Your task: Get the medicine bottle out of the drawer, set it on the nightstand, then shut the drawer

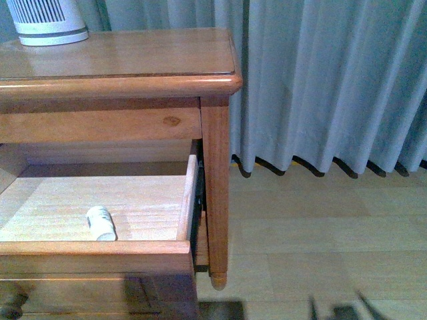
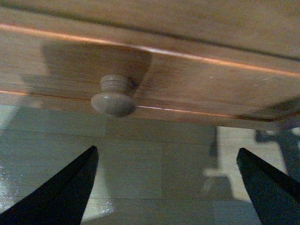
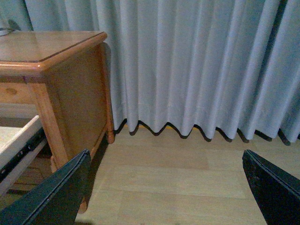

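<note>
Front view: the nightstand (image 1: 120, 85) stands with its drawer (image 1: 93, 248) pulled open. The medicine bottle (image 1: 101, 223) lies on its side on the drawer's pale floor, near the front. A white ribbed appliance (image 1: 47, 23) sits on the top surface. Only this view shows the bottle.

Left wrist view: the left gripper (image 2: 166, 154) is spread wide and holds nothing, just beside a round knob (image 2: 114, 96) on a drawer front.

Right wrist view: the right gripper (image 3: 166, 159) is also wide apart and holds nothing. It faces the curtain (image 3: 197, 65) and the nightstand's side panel.
</note>
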`<act>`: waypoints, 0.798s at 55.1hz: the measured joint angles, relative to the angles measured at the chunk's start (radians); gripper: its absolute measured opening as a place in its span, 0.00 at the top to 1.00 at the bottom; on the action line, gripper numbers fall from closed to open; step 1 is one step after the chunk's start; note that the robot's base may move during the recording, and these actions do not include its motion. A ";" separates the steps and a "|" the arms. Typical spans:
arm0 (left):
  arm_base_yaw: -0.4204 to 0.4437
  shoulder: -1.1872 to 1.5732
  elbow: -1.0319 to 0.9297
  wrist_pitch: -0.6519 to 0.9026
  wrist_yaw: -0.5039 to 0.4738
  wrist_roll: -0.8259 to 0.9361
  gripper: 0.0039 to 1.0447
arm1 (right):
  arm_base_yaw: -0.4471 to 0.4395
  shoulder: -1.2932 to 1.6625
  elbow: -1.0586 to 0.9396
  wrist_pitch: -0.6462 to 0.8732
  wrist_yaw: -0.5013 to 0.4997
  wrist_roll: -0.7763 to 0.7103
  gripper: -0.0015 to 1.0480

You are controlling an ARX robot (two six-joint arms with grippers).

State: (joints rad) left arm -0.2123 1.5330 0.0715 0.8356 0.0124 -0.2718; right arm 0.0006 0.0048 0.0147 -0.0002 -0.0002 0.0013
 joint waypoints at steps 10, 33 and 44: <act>-0.006 -0.408 0.039 -0.435 0.040 -0.006 0.06 | 0.000 0.000 0.000 0.000 0.000 0.000 0.07; 0.006 -1.020 0.145 -0.753 -0.051 0.103 0.17 | 0.000 0.000 0.000 0.000 0.000 0.000 0.07; 0.043 -1.198 0.058 -0.626 -0.167 0.239 0.53 | 0.000 0.000 0.000 0.000 0.000 0.000 0.07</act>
State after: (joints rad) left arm -0.1688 0.3347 0.1295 0.2096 -0.1547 -0.0330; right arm 0.0006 0.0048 0.0147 -0.0002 -0.0006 0.0013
